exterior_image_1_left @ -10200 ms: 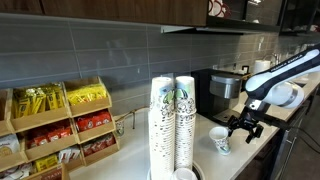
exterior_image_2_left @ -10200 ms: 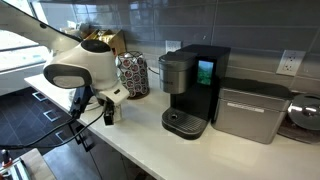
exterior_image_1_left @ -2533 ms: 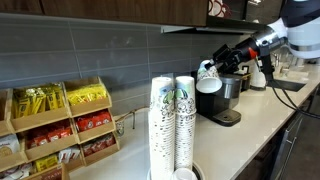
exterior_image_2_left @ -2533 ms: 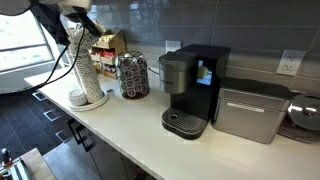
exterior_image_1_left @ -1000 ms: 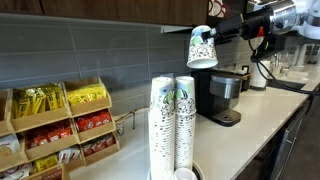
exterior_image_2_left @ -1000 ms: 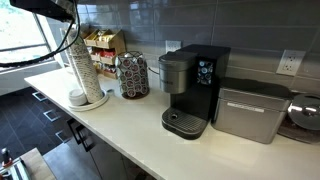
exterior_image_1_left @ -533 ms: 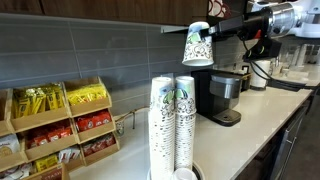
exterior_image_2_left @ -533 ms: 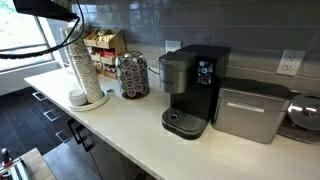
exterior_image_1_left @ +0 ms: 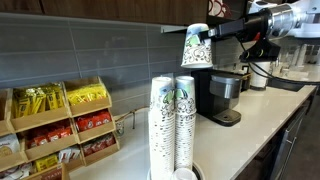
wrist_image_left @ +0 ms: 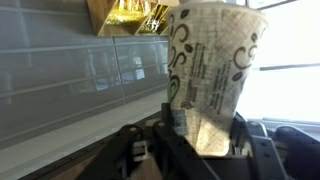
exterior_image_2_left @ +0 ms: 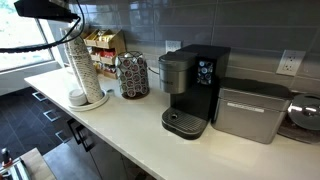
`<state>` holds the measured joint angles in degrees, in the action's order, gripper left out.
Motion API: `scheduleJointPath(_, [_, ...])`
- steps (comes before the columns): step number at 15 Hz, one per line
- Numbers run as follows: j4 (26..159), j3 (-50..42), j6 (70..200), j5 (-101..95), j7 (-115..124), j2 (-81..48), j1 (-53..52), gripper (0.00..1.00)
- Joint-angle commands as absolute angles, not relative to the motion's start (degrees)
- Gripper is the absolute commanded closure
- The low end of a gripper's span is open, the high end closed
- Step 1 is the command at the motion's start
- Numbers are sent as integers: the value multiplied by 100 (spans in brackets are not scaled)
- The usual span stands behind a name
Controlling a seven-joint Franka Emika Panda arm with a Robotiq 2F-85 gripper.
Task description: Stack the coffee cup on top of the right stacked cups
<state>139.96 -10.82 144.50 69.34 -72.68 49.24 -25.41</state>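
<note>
The coffee cup, white with green print, hangs upside down in the air, its wide rim facing down. My gripper is shut on its narrow end. It hovers well above the right stacked cups and a little to their right; that tall column carries a dark green emblem near its top. In the wrist view the coffee cup fills the middle, pinched between my dark fingers. In an exterior view the stacked cups rise under my dark arm end; the coffee cup is out of view there.
A twin column of cups stands against the right one. A black coffee maker stands on the white counter. A wooden snack rack, a pod holder and a steel appliance line the wall.
The gripper has carried the cup a little leftward, closer to above the stacks. Its height is much greater. The grip has closed on the cup.
</note>
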Motion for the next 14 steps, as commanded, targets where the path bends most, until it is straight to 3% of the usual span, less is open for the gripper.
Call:
scheduleJointPath(1, [14003,-904,14040,7621,-8151,4855,-2223,71])
scheduleJointPath(14, [14150,-28,13097,8531,-9824,4538,-734,71])
